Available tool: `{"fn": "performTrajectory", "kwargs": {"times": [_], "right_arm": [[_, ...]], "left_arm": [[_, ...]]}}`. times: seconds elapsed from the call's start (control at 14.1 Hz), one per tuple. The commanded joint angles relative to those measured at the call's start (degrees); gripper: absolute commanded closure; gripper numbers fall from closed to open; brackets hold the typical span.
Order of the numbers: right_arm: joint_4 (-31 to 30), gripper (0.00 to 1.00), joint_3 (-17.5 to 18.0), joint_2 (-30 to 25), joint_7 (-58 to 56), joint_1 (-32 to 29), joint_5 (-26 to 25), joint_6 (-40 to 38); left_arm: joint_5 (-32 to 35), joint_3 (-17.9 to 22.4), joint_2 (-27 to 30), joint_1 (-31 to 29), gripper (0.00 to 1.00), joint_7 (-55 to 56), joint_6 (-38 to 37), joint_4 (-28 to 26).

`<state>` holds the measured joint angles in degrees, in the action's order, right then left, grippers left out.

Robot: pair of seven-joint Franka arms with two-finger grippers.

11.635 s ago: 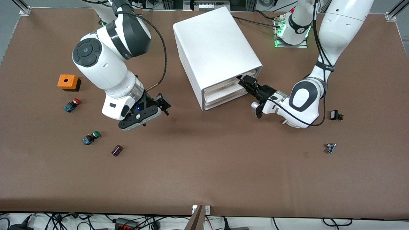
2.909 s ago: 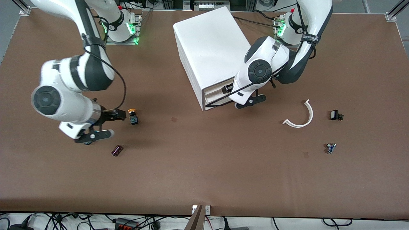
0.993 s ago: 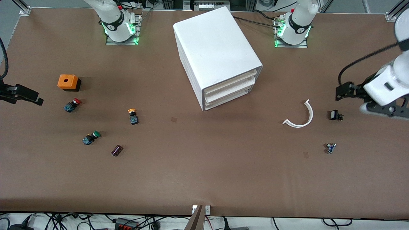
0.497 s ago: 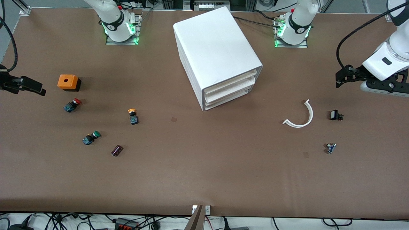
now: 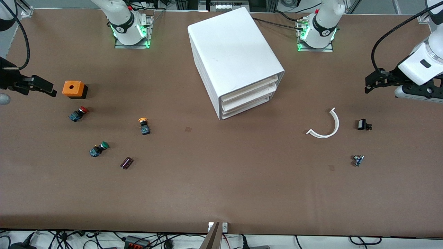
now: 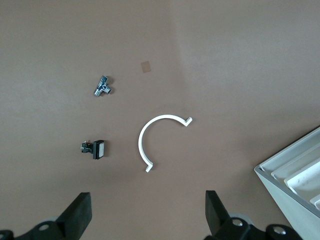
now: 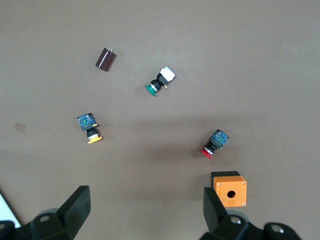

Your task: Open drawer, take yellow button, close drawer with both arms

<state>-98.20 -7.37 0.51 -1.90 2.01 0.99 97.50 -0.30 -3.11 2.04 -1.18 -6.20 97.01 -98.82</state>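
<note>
All three drawers point(image 5: 247, 98) sit flush in the cabinet point(image 5: 232, 52). The button point(image 5: 143, 126) lies on the table point(image 5: 221, 193), toward the right arm's end. Left gripper point(image 5: 372, 83) and right gripper point(image 5: 41, 86) both hang spread wide, empty, over opposite table ends.

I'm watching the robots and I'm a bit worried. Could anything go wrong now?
Maybe a little. The left gripper and right gripper both hang open at the table's ends, holding nothing. The button lies loose on the table and could get bumped or roll. It sits near a red button and a green button, so a later grab might pick the wrong one.
</note>
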Motion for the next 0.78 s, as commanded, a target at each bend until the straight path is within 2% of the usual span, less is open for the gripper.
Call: {"fn": "performTrajectory", "kwargs": {"times": [0.0, 0.71], "right_arm": [[-0.5, 0.00, 1.0, -1.1, -1.3, -0.6, -0.7, 0.8], [0.5, 0.00, 1.0, -1.0, -0.7, -0.3, -0.7, -1.8]], "left_arm": [[-0.6, -0.3, -0.3, -0.1, 0.00, -0.9, -1.5, 1.7], [-0.6, -0.3, -0.4, -0.1, 0.00, -1.0, -1.5, 1.7]]}}
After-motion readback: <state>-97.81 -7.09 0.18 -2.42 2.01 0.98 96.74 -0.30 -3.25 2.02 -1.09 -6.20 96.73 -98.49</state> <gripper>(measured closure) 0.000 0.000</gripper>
